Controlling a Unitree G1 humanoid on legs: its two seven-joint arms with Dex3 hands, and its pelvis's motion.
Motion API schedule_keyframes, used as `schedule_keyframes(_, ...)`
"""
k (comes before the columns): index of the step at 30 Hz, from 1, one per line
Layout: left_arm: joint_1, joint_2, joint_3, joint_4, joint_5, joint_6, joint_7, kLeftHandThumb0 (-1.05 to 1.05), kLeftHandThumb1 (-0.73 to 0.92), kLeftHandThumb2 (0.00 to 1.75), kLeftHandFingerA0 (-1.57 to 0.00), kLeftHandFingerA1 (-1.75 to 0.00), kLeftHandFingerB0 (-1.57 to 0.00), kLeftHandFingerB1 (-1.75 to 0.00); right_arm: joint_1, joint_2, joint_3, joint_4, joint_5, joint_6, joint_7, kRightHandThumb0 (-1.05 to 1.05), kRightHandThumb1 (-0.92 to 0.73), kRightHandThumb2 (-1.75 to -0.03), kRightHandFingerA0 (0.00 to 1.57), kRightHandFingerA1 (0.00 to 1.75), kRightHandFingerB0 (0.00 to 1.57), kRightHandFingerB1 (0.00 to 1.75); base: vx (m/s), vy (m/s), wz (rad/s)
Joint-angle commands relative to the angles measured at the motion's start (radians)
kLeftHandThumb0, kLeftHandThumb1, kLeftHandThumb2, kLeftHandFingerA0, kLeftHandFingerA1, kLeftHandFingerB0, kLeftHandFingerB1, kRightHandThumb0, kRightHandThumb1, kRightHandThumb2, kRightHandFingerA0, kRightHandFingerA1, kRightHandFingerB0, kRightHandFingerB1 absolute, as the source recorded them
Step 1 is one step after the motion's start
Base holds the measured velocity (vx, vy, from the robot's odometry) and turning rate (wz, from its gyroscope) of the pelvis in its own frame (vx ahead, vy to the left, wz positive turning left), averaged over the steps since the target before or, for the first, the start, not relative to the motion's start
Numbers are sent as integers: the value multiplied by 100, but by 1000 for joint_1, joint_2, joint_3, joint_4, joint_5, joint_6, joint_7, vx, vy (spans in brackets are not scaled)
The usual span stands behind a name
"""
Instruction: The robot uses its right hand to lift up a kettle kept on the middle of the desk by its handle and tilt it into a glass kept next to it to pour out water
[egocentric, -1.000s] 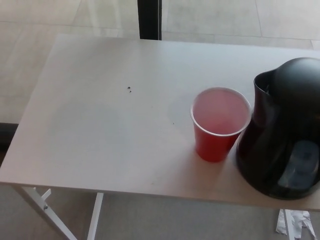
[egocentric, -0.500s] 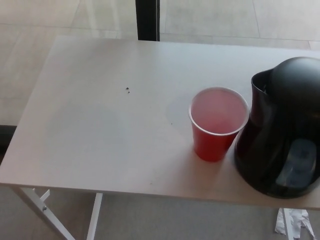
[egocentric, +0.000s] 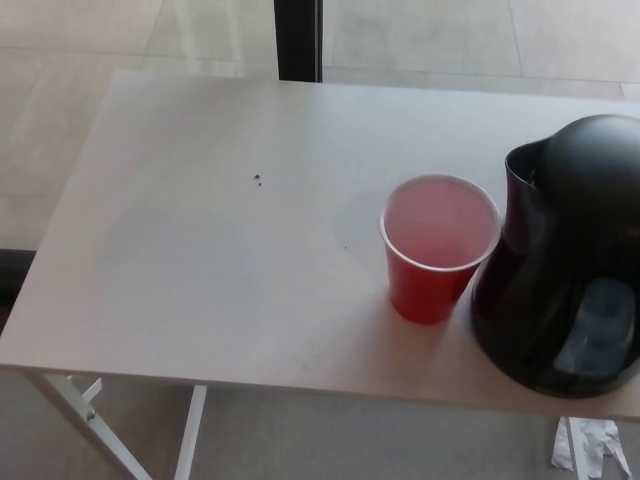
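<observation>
Neither hand shows, so no grip can be told — the black kettle (egocentric: 563, 255) stands untouched at right beside the red cup (egocentric: 438, 247), the handle-reach apparently still to come.

One surface (egocentric: 200, 260), white, on white legs. One kettle (egocentric: 565, 260), black, upright. One cup (egocentric: 438, 247), red, upright, just beside kettle. A few small dark specks (egocentric: 258, 180) on surface. One crumpled white scrap (egocentric: 590, 445) on floor. Robot hands showing: zero.
</observation>
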Motion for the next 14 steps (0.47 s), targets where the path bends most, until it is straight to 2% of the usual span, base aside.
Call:
schedule_keyframes(1,0,30,-19,7,28,39,16,-94,92,82,-55,-54,-31,-43,2,22,58,27,25,-180,-93,-65,-56,-73,1,59,0,2,0,0,0)
schedule_keyframes(2,-3,30,-19,9,24,40,12,-94,92,82,-55,-54,-31,-43,9,26,76,30,24,-204,-74,-65,-56,-73,1,59,0,2,0,0,0)
schedule_keyframes(3,-8,27,-13,12,15,46,10,-90,92,79,-55,-52,-35,-41,8,26,81,40,34,-218,-57,-76,-42,-78,0,52,0,20,0,0,0)
schedule_keyframes(4,-7,26,-13,10,13,43,5,-94,92,81,-55,-55,-30,-43,14,33,84,32,46,-226,-36,-62,-56,-70,0,44,0,8,0,0,0)
schedule_keyframes(5,-6,26,-13,10,13,41,3,-94,92,81,-55,-55,-30,-43,16,35,87,30,53,-230,-28,-62,-56,-70,0,44,0,8,0,0,0)
schedule_keyframes(6,-8,27,-18,11,18,45,3,-91,92,80,-53,-54,-32,-43,38,40,106,16,61,-247,47,-64,-38,-78,0,46,0,30,0,0,0)
schedule_keyframes(7,-10,27,-16,11,15,49,1,-91,92,80,-53,-54,-32,-43,43,37,116,17,67,-244,71,-64,-38,-78,0,46,0,30,0,0,0)
schedule_keyframes(8,-9,26,-17,8,16,52,4,-90,92,81,-53,-54,-32,-42,49,26,143,22,57,-246,93,-56,-53,-62,0,34,0,25,0,0,0)
schedule_keyframes(9,-7,27,-17,6,15,52,7,-89,92,80,-54,-52,-34,-40,58,26,179,8,33,-262,89,-58,-54,-59,0,46,0,28,0,0,0)
schedule_keyframes(10,-5,26,-17,4,15,46,7,-90,92,80,-53,-54,-32,-43,64,23,213,8,8,-291,84,-58,-55,-59,0,50,1,31,0,0,0)
schedule_keyframes(11,-7,26,-14,7,13,48,5,-90,92,79,-54,-53,-34,-40,71,22,234,7,5,-306,104,-60,-49,-72,0,47,2,30,0,0,0)
schedule_keyframes(14,-10,29,-10,8,10,55,12,-90,92,78,-54,-52,-35,-41,84,29,267,-7,25,-327,145,-63,-48,-71,0,44,1,34,0,0,0)
